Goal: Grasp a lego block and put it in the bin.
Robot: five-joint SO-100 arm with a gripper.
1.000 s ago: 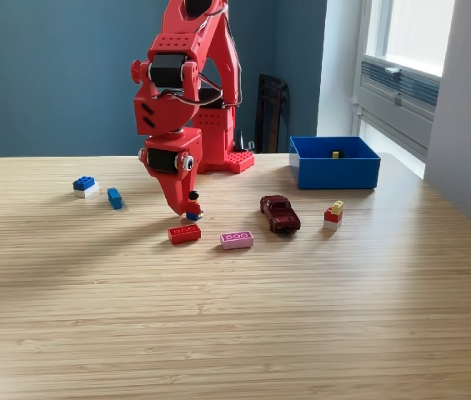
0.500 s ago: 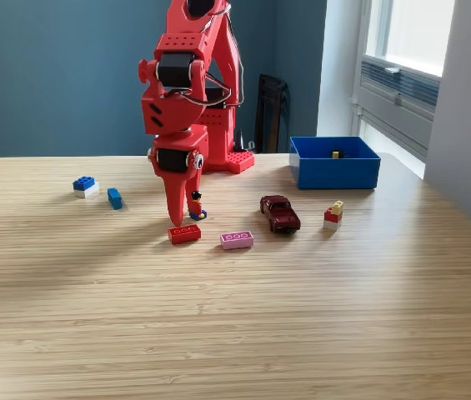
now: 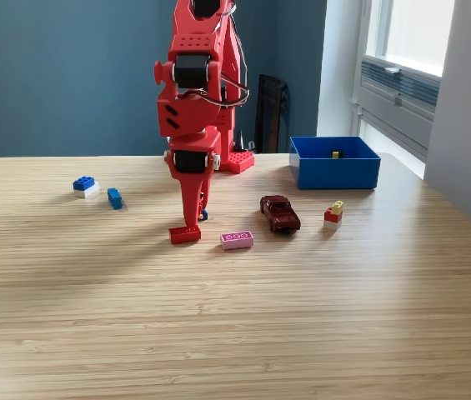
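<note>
The red 3D-printed arm's end effector (image 3: 190,225) points almost straight down, its tip at the top of a small red rectangular lego brick (image 3: 185,234) lying on the pale wood-grain surface (image 3: 235,317). From this angle the fingers overlap, but they stand apart and have not closed on the brick.

The step in hand appears to be the grasp. To do it well, the fingers should straddle the brick's short sides and settle low enough to catch its walls, not just the studs, before closing. A lift begun too early would likely tip the brick or let it slide.

The brick lies flat, studs up, its long axis running roughly left to right in the exterior view, with the exterior view's right end angled slightly away from the camera.

A pink flat brick (image 3: 237,240) sits just beside it towards the exterior view's right, so the approach leaves little room there. The open-topped blue plastic bin (image 3: 335,172) stands well apart, further back on the exterior view's right.
</note>
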